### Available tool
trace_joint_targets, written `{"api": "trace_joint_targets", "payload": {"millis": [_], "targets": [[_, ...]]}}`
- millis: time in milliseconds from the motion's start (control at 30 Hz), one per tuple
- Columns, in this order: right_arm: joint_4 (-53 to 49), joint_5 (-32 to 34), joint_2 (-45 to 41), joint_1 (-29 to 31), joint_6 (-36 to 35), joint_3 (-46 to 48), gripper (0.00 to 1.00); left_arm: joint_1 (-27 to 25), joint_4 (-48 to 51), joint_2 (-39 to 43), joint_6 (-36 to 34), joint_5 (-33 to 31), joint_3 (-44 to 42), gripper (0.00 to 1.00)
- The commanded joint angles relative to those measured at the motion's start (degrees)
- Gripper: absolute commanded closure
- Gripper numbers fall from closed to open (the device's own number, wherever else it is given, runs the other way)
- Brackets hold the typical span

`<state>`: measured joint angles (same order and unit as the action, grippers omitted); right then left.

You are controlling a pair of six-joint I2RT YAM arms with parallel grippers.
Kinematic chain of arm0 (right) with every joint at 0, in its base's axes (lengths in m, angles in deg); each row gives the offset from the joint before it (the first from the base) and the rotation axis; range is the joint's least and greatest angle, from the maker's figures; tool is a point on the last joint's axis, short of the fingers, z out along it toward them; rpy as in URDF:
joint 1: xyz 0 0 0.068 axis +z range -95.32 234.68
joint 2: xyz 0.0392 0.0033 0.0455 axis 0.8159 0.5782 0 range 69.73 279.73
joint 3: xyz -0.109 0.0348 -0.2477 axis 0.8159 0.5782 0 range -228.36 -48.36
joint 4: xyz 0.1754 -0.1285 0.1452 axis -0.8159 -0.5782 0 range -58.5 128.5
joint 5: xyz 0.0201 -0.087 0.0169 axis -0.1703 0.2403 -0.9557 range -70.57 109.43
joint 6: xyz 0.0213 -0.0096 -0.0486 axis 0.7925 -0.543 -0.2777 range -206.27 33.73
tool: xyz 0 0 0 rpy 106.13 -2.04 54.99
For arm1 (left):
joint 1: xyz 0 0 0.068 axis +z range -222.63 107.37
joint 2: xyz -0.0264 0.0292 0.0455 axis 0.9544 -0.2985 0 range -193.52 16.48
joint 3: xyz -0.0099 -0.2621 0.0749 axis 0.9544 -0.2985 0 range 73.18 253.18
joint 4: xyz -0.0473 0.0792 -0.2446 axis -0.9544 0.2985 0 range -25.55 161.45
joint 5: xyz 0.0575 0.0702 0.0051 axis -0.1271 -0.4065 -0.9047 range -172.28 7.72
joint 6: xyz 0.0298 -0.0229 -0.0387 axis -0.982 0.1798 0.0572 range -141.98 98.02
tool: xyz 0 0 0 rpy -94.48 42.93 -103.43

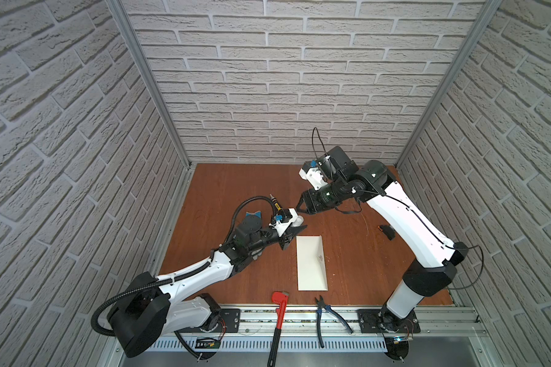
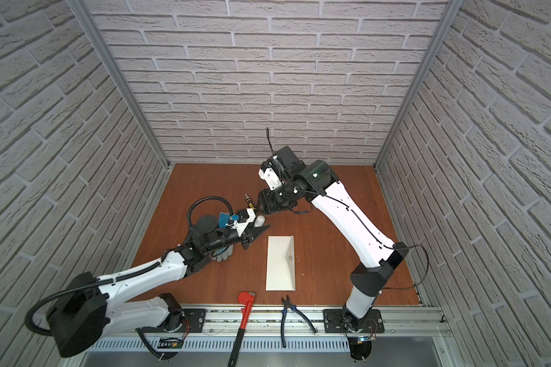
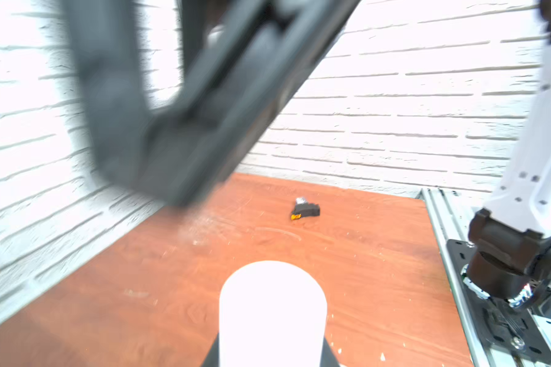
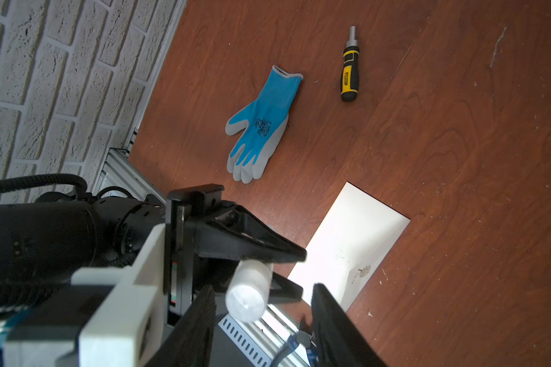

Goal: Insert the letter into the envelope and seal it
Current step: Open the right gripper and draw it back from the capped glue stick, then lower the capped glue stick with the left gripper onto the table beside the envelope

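Both arms meet above the desk (image 1: 236, 190), just behind the envelope (image 1: 309, 263). The left pincer (image 1: 297, 229) is clamped on a short white cylinder (image 1: 298, 220), possibly a glue stick. The right pincer (image 1: 300, 206) sits right at its free end, fingers spread, gripping nothing.

The envelope lies flat mid-desk, flap apparently folded over. The letter is nowhere in sight; it may already be inside, but that can't be confirmed. This looks like the sealing stage.

To do it well, the left should hold the cylinder steady while the right lines up squarely on the end. It should close only once both fingers flank it.

A blue glove (image 4: 261, 124) and a screwdriver (image 4: 350, 73) lie on the left arm's side. A red wrench (image 1: 279, 321) and pliers (image 1: 326, 314) sit at the front edge, and a small black piece (image 1: 387, 231) lies beside the right arm. None blocks the envelope; the tight spot is the two pincers, almost touching.
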<state>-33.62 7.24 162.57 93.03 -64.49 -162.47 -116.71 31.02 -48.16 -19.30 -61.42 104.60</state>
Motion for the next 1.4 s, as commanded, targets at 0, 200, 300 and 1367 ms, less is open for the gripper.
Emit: {"api": "trace_joint_targets", "payload": {"millis": [0,200,300,1367], "targets": [[13.39,3.82,-9.28,-0.71,-1.68,9.60,0.48,-0.05,4.27,4.48,2.81,-6.42,-2.24,1.00],[28.09,7.31,-21.31,-1.54,-4.00,28.49,0.48,-0.24,11.11,8.19,10.29,-13.15,-5.79,1.00],[29.48,8.73,-23.39,-1.78,-4.47,33.28,0.48,-0.66,13.98,8.47,15.16,-16.92,-7.42,1.00],[29.69,8.31,-22.88,-1.83,-1.59,45.99,0.48,-6.56,21.34,-7.43,38.23,-36.33,-9.41,1.00]]}}
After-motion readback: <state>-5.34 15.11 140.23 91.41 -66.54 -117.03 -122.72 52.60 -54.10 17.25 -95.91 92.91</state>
